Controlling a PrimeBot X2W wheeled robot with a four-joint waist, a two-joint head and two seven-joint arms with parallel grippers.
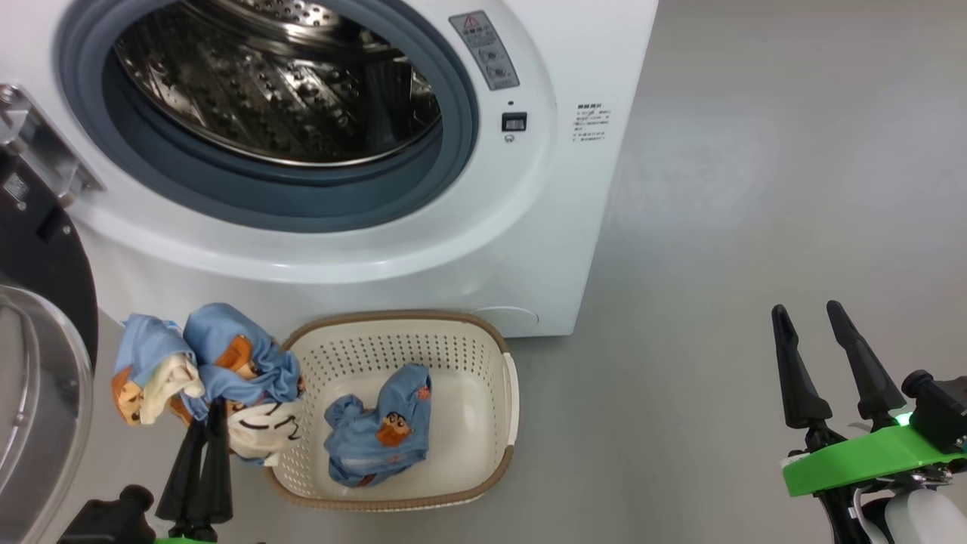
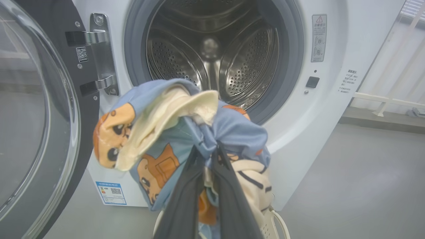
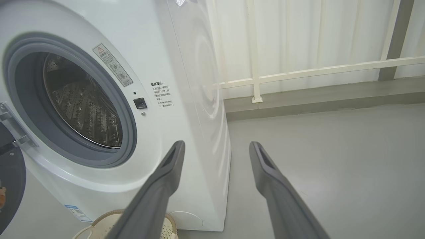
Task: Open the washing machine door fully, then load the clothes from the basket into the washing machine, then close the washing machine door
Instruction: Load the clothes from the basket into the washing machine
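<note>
The white washing machine point(image 1: 574, 68) stands with its steel drum point(image 1: 279, 83) exposed. Its washing machine door point(image 1: 38, 363) hangs swung wide at the left. My left gripper point(image 1: 214, 412) is shut on a bundle of light-blue clothes point(image 1: 219, 355), lifted above the left rim of the basket point(image 1: 483, 332). In the left wrist view the clothes point(image 2: 166, 132) hang in front of the drum opening point(image 2: 212, 56), covering its lower part. One more blue garment point(image 1: 381, 438) lies inside the basket. My right gripper point(image 1: 812, 317) stands open over bare floor at the lower right.
Grey floor point(image 1: 755, 189) stretches to the right of the machine. A pale wall with a white rail point(image 3: 315, 69) runs behind. The door's metal hinge point(image 2: 101, 53) sits at the left of the opening.
</note>
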